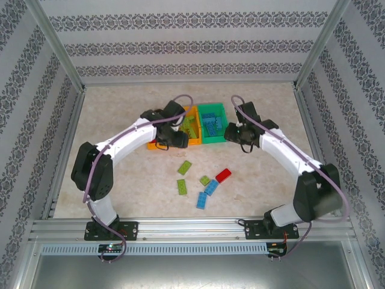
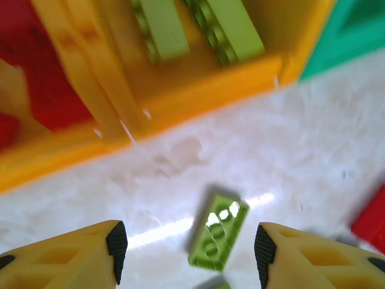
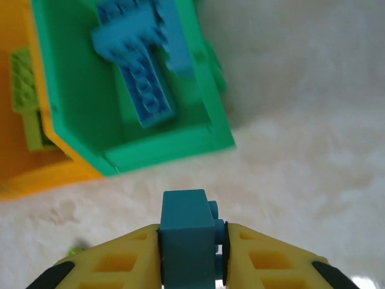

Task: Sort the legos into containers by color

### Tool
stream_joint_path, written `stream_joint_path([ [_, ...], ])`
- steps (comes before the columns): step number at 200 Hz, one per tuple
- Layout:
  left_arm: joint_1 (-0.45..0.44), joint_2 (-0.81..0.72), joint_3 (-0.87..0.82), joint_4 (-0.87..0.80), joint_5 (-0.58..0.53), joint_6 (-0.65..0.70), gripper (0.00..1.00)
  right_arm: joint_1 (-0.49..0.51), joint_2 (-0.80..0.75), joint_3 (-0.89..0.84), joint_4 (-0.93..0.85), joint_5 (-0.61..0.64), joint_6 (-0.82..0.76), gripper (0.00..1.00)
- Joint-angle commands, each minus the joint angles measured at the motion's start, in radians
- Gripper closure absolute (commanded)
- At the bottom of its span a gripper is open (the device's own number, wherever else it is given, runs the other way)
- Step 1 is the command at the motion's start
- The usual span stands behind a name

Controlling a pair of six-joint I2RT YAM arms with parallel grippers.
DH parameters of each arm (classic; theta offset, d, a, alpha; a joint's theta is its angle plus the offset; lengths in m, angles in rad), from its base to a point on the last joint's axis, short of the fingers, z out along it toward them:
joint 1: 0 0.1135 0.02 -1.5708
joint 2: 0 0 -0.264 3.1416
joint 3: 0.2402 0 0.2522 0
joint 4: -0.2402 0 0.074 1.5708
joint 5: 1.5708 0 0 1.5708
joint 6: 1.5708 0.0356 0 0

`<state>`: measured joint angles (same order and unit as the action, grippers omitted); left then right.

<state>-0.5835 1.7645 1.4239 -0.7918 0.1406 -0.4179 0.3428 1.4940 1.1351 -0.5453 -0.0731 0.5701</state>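
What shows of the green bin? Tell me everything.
The green bin is a small, open, rectangular container of smooth plastic, upright on the pale tabletop. Several blue bricks lie jumbled inside. One long side appears to abut an orange bin holding lime bricks; its other sides stand free.

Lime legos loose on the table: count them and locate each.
3 lime legos: one nearest the orange bin, one nearer the left arm's base, a smaller one beside a blue lego. Others may be hidden.
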Motion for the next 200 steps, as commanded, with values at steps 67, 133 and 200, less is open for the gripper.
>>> stream_joint_path([
  [67,-0.302,-0.074,-0.182,0.011,-0.002,-0.179,0.39,-0.015,0.384,0.393,0.020,-0.053,-0.097,0.70],
  [133,-0.440,-0.015,-0.183,0.054,0.024,-0.310,0.32,-0.019,0.483,0.489,0.006,-0.061,-0.115,0.52],
  [200,-0.514,0.107,-0.086,0.006,0.031,-0.359,0.30,-0.019,0.355,0.360,0.084,-0.085,-0.120,0.36],
])
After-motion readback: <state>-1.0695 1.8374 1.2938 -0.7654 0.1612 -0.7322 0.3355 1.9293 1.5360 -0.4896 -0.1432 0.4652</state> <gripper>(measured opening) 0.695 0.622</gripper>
